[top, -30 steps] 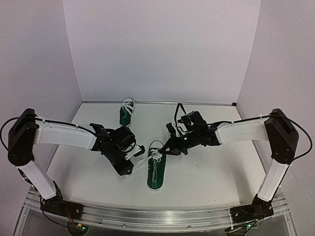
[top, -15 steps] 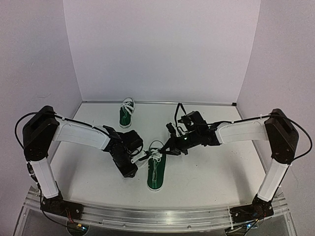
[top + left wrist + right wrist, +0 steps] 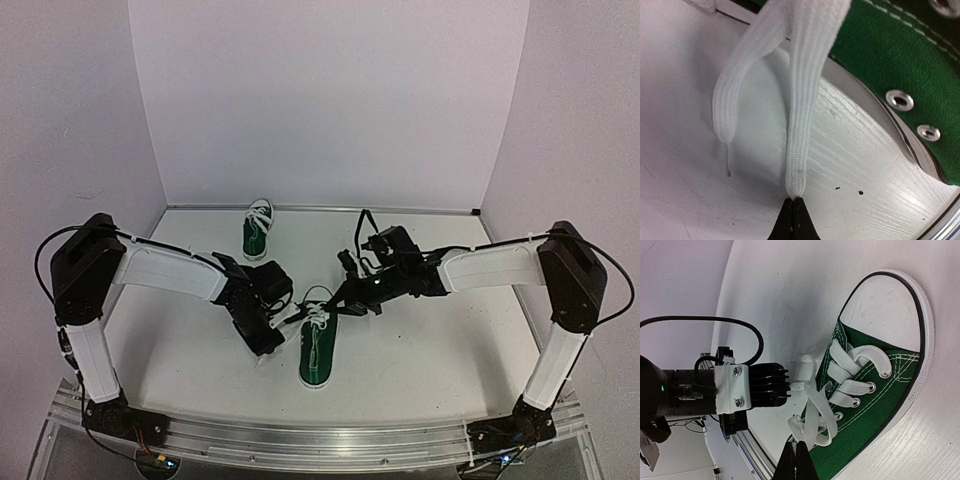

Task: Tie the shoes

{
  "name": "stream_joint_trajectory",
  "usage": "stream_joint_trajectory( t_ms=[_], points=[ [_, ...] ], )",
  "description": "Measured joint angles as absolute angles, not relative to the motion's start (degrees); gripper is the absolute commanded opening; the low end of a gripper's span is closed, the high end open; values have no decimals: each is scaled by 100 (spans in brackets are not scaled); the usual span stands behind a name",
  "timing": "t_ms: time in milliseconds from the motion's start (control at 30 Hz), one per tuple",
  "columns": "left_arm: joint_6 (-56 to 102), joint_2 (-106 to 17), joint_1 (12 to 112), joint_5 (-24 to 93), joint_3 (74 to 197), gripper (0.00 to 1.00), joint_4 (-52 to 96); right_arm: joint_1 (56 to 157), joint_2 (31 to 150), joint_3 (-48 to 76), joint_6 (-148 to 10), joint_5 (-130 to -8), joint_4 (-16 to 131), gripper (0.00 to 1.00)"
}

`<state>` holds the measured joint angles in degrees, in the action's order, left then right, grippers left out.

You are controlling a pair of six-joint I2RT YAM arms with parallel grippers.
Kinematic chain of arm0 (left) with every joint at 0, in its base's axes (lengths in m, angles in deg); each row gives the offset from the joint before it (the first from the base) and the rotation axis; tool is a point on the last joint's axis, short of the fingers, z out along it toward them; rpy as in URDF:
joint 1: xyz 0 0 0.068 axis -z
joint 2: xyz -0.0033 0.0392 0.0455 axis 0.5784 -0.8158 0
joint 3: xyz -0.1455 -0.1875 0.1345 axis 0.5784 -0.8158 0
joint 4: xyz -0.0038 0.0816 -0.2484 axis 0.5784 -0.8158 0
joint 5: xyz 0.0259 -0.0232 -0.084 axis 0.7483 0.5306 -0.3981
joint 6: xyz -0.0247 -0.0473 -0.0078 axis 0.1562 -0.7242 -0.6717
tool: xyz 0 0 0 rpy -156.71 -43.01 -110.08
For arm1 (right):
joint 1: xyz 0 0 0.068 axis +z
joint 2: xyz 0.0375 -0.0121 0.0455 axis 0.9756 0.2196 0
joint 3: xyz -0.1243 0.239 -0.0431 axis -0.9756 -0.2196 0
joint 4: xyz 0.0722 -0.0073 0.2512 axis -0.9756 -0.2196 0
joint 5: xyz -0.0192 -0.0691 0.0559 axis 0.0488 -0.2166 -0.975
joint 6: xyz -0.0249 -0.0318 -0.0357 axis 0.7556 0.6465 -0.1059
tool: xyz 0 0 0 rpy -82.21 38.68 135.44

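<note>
One dark green shoe (image 3: pixel 315 350) with white laces lies mid-table between my arms. The second shoe (image 3: pixel 257 230) lies farther back on the left. My left gripper (image 3: pixel 284 322) is at the near shoe's left side, shut on a folded white lace (image 3: pixel 802 100) whose end sits between the tips (image 3: pixel 794 200); the shoe's green side and eyelets (image 3: pixel 900 60) are close by. My right gripper (image 3: pixel 336 306) is at the shoe's right side, shut (image 3: pixel 799 449) on a loop of lace (image 3: pixel 815 412) above the laced green upper (image 3: pixel 875 405).
White walls enclose the table (image 3: pixel 430 340) at the back and both sides. The left wrist's black and white body (image 3: pixel 750 387) lies close to the laces in the right wrist view. An aluminium rail (image 3: pixel 320 440) runs along the near edge.
My left arm has moved right, toward the near shoe, carrying the lace with it; its elbow has risen. The right arm and both shoes have stayed put.
</note>
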<state>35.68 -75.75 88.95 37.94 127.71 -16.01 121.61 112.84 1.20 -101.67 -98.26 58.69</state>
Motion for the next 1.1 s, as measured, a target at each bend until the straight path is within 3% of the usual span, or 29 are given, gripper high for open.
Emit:
stream_joint_trajectory(
  t_ms=[533,1100],
  points=[
    [2995,-4714,8846,3974,12261,0,-1475,12161,11284,120,-10183,-9820,5869,0],
    [3253,-4688,10686,2633,12126,0,-1333,12104,11365,179,-10182,-9824,5862,0]
  ],
)
